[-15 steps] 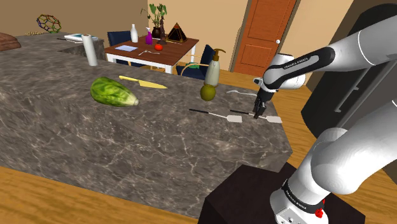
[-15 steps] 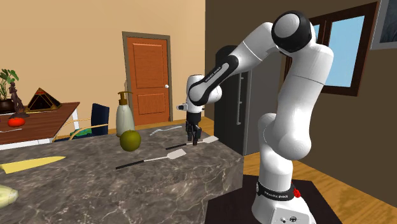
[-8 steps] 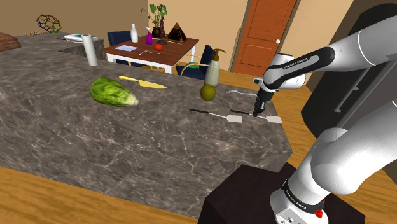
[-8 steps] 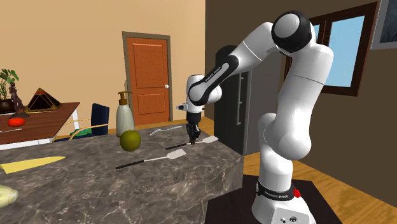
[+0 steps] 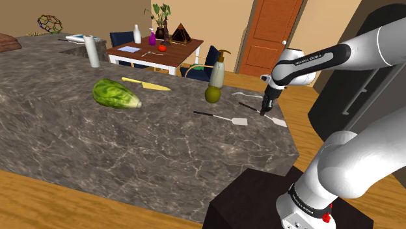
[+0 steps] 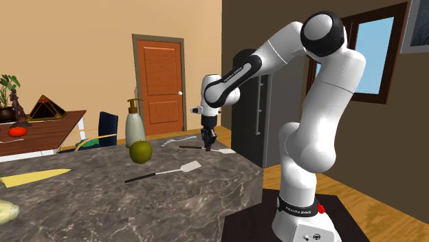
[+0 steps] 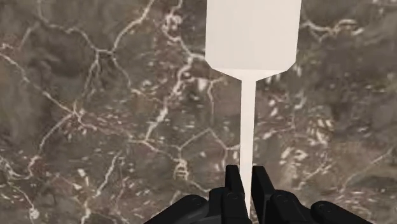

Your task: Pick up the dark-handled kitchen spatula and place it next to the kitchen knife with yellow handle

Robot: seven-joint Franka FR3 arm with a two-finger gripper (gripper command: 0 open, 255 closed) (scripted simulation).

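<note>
My gripper (image 5: pixel 263 112) (image 6: pixel 207 146) is shut on the thin neck of a spatula (image 5: pixel 250 107) (image 6: pixel 190 146) with a dark handle and a white blade (image 5: pixel 280 121). It holds the spatula just above the marble counter (image 5: pixel 130 143) near its end by the arm. In the wrist view the white blade (image 7: pixel 253 32) lies beyond the fingertips (image 7: pixel 233 186), which clasp the neck. A second dark-handled spatula (image 5: pixel 221 118) (image 6: pixel 165 172) lies flat on the counter close by. The yellow-handled knife (image 5: pixel 147 84) (image 6: pixel 31 177) lies further along the counter, beside a green vegetable (image 5: pixel 116 94).
A soap dispenser (image 5: pixel 217 70) and a round green fruit (image 5: pixel 212 95) stand near the gripper. A pale utensil (image 5: pixel 244 95) lies by the counter's far edge. A grey cylinder (image 5: pixel 94 51) stands far along. Beyond the counter is a dining table (image 5: pixel 155 52).
The fingers have shut on the spatula's neck. The hand then rose a little, and the spatula's handle has come up off the counter.
</note>
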